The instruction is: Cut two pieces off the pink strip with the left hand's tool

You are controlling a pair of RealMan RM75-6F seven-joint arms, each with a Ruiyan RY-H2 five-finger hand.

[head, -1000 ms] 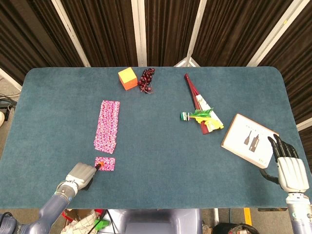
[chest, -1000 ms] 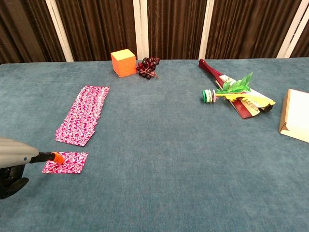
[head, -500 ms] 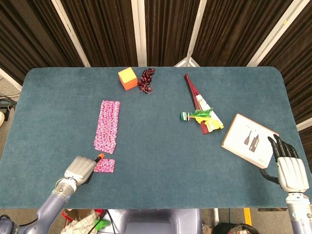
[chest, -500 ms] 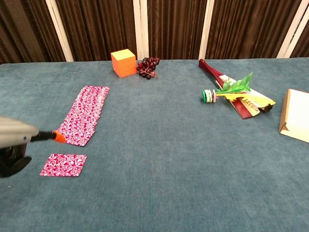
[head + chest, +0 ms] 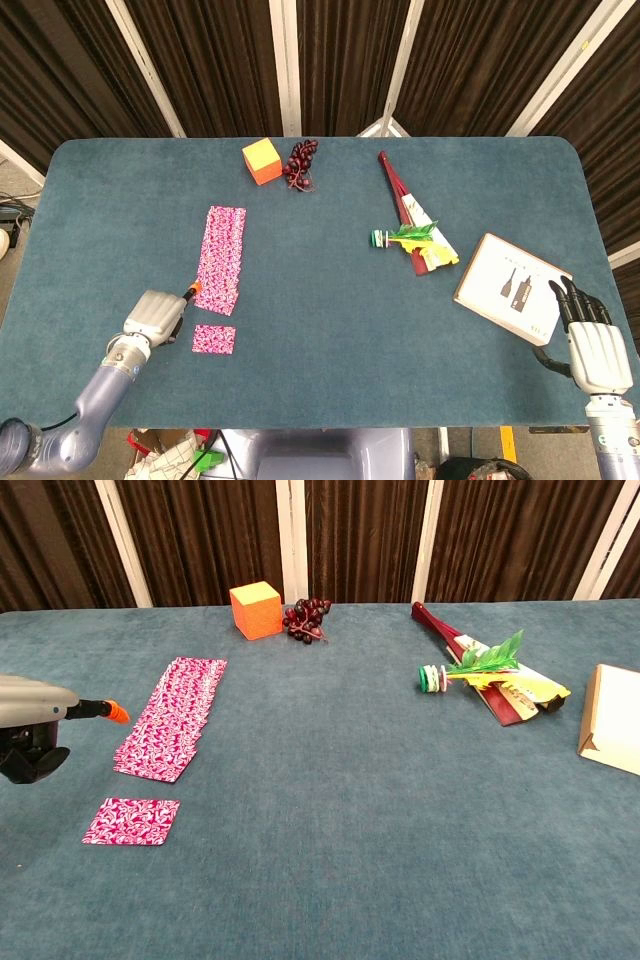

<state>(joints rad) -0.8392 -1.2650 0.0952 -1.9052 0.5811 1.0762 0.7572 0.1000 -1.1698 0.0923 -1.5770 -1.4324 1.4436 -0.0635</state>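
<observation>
One piece is already off: a small pink card [image 5: 214,339] lies in the lower left of the head view, apart from the strip of pink cards [image 5: 221,258], which runs lengthwise up the left-centre of the table. A clear gap of cloth separates the two.

Your left hand [image 5: 153,316] has moved since a second ago. The orange-tipped index finger then sat at the left edge of the separate card; it now stands higher in the frame, at the strip's left edge near its lower end. In the chest view the tip [image 5: 116,713] shows just left of the strip and appears to be above the cloth, not on it. The hand's index finger is extended, and it holds no tool.

Judgement: you are moving to slide off the second card, so the task is roughly half done.

Your right hand [image 5: 592,345] rests at the lower right, unmoved, fingers extended and slightly apart, holding nothing, just beside the white box [image 5: 511,287].

Further up the frame lie an orange cube [image 5: 262,160], a grape bunch [image 5: 301,163] and a cluster of red and green items [image 5: 412,230].
</observation>
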